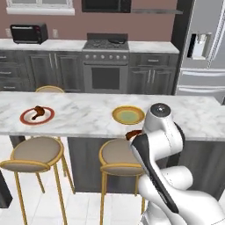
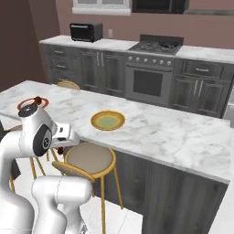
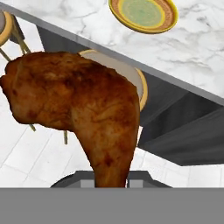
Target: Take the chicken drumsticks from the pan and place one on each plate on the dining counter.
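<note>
Gripper [image 3: 111,183] of mine is squeezed tight on the thin bone end of a brown roasted chicken drumstick [image 3: 74,105]. It hangs in the air near the round yellow plate [image 3: 143,14]. I think it's light, greasy and slippery.

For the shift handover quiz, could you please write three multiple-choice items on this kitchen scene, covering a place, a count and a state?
1. Where is the drumstick not being carried?
A. on the red-rimmed plate
B. on the stove
C. on a stool

2. How many plates sit on the dining counter?
A. one
B. two
C. three

3. What state is the yellow plate in?
A. empty
B. holding a drumstick
C. upside down

Answers: 1 A, it lies on that plate; 2 B, one red-rimmed, one yellow; 3 A, its centre is bare while the gripper holds the other drumstick.
</note>
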You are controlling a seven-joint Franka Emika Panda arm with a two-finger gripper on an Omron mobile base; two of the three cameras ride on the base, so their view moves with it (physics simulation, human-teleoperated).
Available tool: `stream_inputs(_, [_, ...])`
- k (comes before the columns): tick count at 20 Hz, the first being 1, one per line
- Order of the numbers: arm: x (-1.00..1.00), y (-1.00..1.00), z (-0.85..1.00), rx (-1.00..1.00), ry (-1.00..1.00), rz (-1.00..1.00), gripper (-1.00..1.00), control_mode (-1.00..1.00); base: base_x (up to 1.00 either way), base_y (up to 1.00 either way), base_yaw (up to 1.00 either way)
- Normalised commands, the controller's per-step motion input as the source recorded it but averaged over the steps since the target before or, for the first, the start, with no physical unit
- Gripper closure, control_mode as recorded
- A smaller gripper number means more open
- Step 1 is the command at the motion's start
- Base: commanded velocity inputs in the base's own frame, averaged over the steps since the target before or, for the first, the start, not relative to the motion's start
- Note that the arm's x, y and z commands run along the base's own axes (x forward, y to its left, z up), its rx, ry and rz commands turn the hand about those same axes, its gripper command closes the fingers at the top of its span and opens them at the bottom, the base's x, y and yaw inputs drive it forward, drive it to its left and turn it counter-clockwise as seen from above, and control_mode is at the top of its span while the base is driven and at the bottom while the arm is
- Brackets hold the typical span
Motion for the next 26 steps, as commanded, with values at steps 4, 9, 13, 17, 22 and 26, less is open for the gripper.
stream_inputs(4, [0.00,0.00,0.00,0.00,0.00,0.00,1.00,1.00,0.36,0.63,-0.09])
stream_inputs(9, [0.00,0.00,0.00,0.00,0.00,0.00,1.00,1.00,0.33,0.52,-0.13])
stream_inputs(13, [0.00,0.00,0.00,0.00,0.00,0.00,1.00,1.00,0.40,0.47,-0.22])
stream_inputs(17, [0.00,0.00,0.00,0.00,0.00,0.00,1.00,1.00,0.51,0.47,-0.45])
stream_inputs(22, [0.00,0.00,0.00,0.00,0.00,0.00,1.00,1.00,0.51,0.53,-0.46])
stream_inputs(26, [0.00,0.00,0.00,0.00,0.00,0.00,1.00,1.00,0.41,0.48,-0.39])
